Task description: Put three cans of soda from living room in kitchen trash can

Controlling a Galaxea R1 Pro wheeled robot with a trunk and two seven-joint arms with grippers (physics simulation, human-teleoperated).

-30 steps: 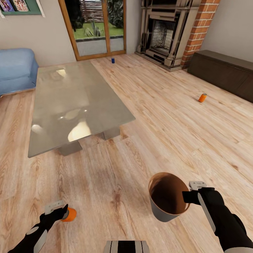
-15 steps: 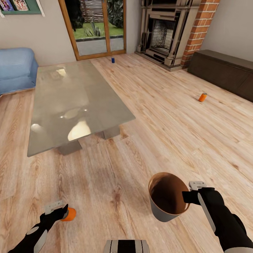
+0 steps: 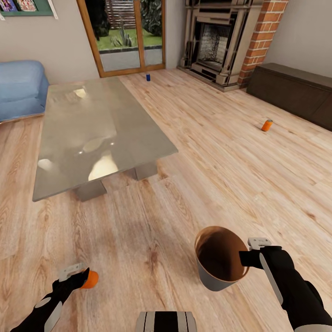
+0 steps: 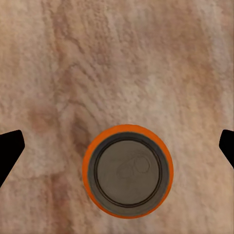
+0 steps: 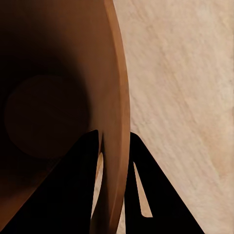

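Observation:
An orange soda can (image 4: 127, 170) stands upright on the plank floor, seen from above between the wide-apart fingers of my open left gripper (image 4: 117, 146). In the head view that can (image 3: 90, 279) sits right at the tip of the left gripper (image 3: 82, 278). My right gripper (image 3: 246, 257) is shut on the rim of the trash can (image 3: 220, 263), grey outside and brown inside, held off the floor. The fingers (image 5: 73, 195) pinch the bin's wall (image 5: 117, 112). A second orange can (image 3: 266, 125) lies far right. The blue can (image 3: 148, 77) stands by the glass door.
A low stone-topped table (image 3: 99, 129) fills the left middle of the room. Behind it is a blue sofa (image 3: 20, 87). A brick fireplace (image 3: 216, 41) and a dark low cabinet (image 3: 295, 94) line the far right. Open plank floor runs between the table and the cabinet.
The whole picture has shifted a little, so the camera has moved. Both arms keep their pose. The near orange can now sits slightly closer to the left gripper's tip.

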